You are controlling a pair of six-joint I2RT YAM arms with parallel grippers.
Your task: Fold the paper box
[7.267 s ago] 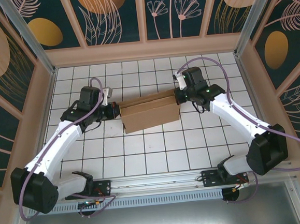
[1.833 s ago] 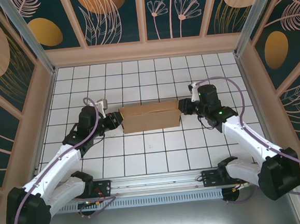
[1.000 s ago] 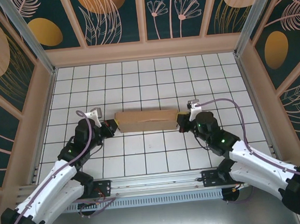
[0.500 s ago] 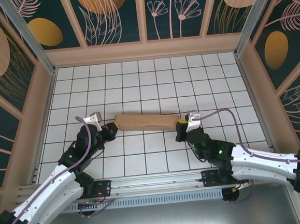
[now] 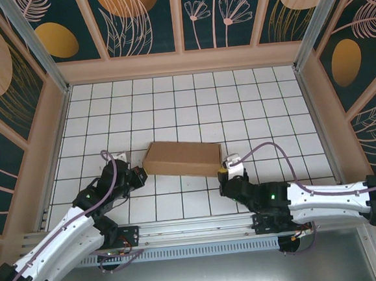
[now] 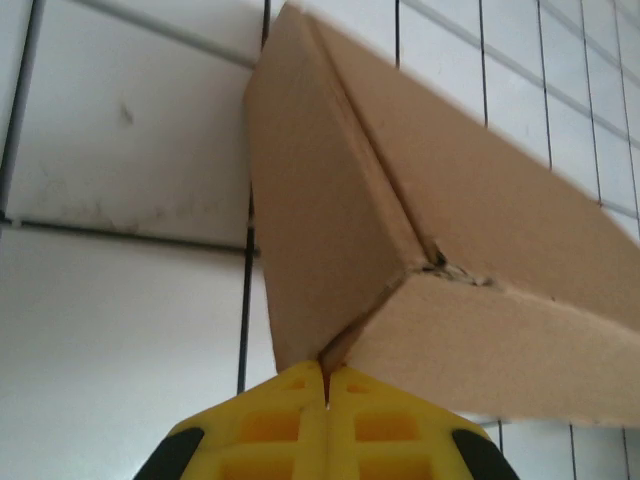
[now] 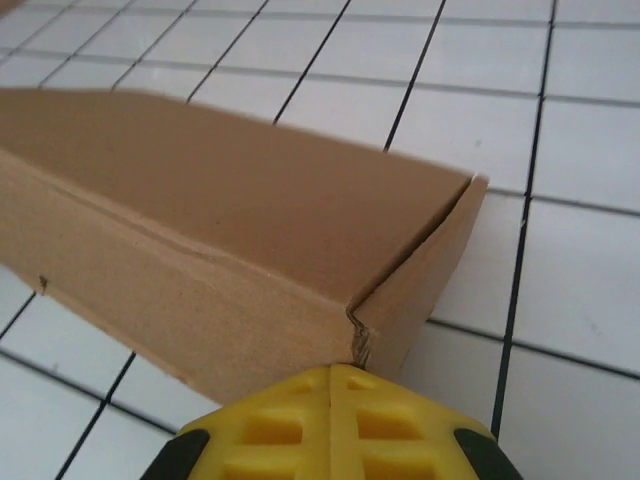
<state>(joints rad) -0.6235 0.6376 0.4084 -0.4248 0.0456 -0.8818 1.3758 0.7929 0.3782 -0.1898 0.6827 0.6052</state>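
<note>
brown cardboard, the paper box (image 5: 180,159) lies on the desk (image 5: 172,102) between your arms, long axis left to right, with the left tool (image 5: 140,175) at its near left corner and the right tool (image 5: 223,170) at its near right corner, both with fingers pressed together.

Paper box (image 5: 180,159) is laid mid-desk (image 5: 172,102), slightly skewed. Left tool (image 5: 140,175) is set at its near-left corner, right tool (image 5: 223,171) at its near-right corner. Box is flanked by both.
</note>
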